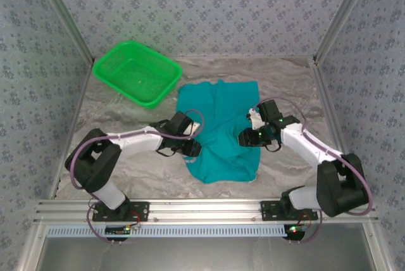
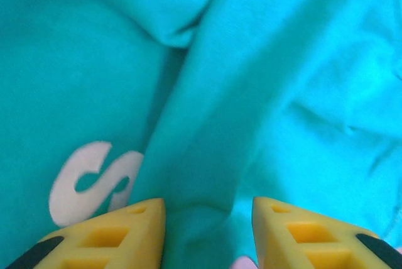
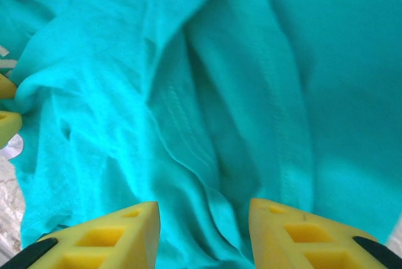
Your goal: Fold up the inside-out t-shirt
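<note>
The teal t-shirt (image 1: 221,125) lies crumpled in the middle of the table, with folds bunched toward its centre. My left gripper (image 1: 192,149) is on its left edge, open, and a raised ridge of cloth (image 2: 207,156) runs between the yellow fingers (image 2: 119,231). A white letter "S" (image 2: 94,178) shows beside that ridge. My right gripper (image 1: 243,137) is on the shirt's right side, open (image 3: 204,234) over wrinkled cloth (image 3: 220,61) with a seam running through it. The left gripper's yellow fingertips (image 3: 5,124) touch a bunched fold at the left edge of the right wrist view.
A bright green mesh basket (image 1: 136,71) stands at the back left, apart from the shirt. Marbled grey tabletop (image 1: 285,81) surrounds the cloth. Patterned walls and metal posts (image 1: 329,37) close in the sides and back.
</note>
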`<act>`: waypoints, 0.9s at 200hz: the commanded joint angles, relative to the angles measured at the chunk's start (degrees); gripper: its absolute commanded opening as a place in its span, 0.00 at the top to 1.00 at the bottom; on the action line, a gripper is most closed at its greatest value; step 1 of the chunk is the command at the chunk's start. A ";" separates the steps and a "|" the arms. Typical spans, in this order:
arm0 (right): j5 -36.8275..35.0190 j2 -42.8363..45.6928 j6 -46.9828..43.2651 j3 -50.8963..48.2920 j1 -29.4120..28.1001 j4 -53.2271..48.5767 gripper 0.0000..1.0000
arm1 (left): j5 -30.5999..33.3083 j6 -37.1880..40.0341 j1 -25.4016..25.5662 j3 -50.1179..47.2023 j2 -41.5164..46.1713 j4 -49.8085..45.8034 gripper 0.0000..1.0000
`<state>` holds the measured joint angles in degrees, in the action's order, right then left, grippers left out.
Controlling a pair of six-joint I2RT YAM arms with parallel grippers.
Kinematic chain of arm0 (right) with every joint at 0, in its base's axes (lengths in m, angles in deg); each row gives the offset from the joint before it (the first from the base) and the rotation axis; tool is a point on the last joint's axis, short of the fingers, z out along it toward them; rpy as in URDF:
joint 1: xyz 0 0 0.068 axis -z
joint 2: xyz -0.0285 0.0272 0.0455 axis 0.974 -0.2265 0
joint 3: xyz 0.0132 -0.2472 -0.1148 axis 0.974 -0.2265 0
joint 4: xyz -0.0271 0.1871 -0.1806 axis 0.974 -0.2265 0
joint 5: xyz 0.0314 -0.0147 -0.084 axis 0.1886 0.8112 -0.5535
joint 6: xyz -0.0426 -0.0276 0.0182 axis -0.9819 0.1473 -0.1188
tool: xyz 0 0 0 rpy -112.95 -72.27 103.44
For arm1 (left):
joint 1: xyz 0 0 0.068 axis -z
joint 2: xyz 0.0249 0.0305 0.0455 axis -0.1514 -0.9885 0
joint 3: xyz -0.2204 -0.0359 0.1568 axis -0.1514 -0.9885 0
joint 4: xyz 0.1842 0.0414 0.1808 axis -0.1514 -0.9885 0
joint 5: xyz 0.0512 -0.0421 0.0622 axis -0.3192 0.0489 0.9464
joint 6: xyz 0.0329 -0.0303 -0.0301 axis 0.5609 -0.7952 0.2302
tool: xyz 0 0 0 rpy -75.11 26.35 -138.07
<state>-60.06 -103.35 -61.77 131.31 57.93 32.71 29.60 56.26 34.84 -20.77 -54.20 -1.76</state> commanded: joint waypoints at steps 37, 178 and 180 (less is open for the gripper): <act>0.76 -7.28 -5.05 2.31 -0.16 -0.64 0.70 | -2.58 -5.35 2.87 -6.25 6.32 -0.49 0.58; 3.58 0.48 3.38 -3.34 9.45 -4.62 0.71 | 1.92 1.18 0.01 -5.90 4.28 -4.25 0.61; 3.49 0.69 3.56 -3.44 9.41 -4.57 0.70 | 1.32 1.27 0.03 -5.70 4.46 -4.10 0.60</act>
<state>-58.12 -103.22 -60.46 128.69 67.98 31.50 33.84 54.20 35.50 -27.72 -49.94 -2.30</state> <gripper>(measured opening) 0.221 0.370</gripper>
